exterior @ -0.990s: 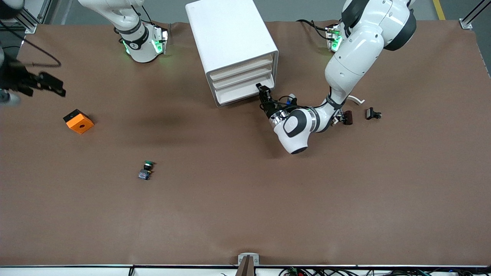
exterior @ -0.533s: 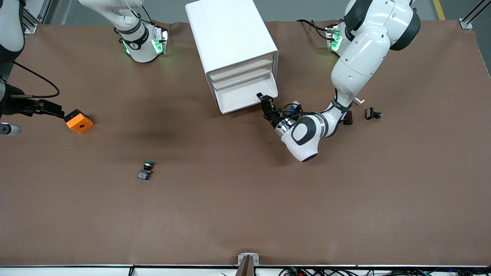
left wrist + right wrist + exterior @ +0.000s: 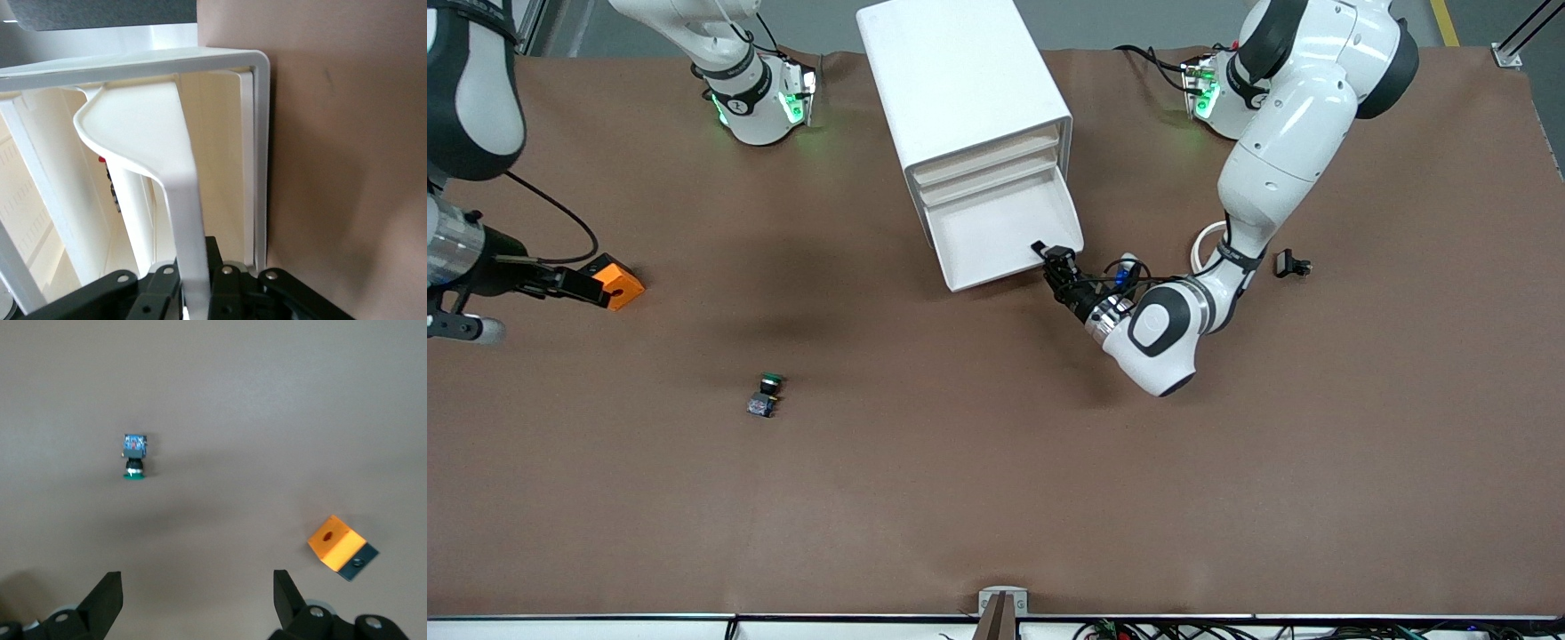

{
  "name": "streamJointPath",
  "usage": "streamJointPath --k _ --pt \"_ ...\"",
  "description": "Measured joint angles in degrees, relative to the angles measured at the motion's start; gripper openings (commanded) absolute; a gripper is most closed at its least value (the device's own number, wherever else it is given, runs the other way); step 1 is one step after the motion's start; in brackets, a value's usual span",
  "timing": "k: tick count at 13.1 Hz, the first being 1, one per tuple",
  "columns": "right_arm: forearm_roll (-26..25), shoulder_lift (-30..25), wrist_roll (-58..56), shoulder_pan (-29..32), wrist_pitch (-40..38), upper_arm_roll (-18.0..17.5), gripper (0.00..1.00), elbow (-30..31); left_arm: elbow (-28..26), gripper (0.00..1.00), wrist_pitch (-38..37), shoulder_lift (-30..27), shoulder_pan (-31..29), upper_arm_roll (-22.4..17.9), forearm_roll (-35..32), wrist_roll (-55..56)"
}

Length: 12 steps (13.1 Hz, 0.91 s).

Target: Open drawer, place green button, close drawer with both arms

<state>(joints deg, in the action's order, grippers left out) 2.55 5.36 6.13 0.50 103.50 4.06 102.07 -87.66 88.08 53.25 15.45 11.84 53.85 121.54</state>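
Front view: left end effector clenches the empty, part-open drawer; right end effector released.

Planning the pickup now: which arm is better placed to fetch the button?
Right. Its pincer hangs open with the button in view below, while the left pincer is shut on the drawer front.

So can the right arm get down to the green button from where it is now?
Probably yes. The right hand hangs open in the air, the button lies alone on bare table, and nothing stands between them.
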Motion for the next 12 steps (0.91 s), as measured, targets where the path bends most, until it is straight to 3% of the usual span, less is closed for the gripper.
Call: streamJointPath --k 5,8,9,10,11,12 --pt "0.73 3.25 9.35 -3.46 11.16 -0.39 1.0 6.66 1.7 0.13 0.09 0.0 -1.17 -1.02 0.01 -0.01" --pt "0.74 7.11 14.27 -6.69 16.44 -0.63 1.0 7.01 1.76 0.21 0.09 0.0 -2.08 -1.04 0.01 -0.22" --pt "0.75 8.48 14.79 -7.32 18.54 -0.67 1.0 7.04 1.77 0.47 0.08 0.0 -2.22 -1.04 0.01 -0.25" --pt "0.82 9.79 15.06 -7.69 20.5 -0.67 1.0 7.07 1.79 0.83 0.08 0.0 -2.25 -1.04 0.01 -0.25" --pt "1.25 11.11 15.42 -7.87 22.36 -0.67 1.0 7.09 1.81 1.0 0.08 -0.01 -2.25 -1.03 0.1 -0.26" --pt "2.24 12.32 15.58 -7.95 24.18 -0.67 1.0 7.16 1.9 1.0 0.08 -0.01 -2.27 -1.04 0.34 -0.26"
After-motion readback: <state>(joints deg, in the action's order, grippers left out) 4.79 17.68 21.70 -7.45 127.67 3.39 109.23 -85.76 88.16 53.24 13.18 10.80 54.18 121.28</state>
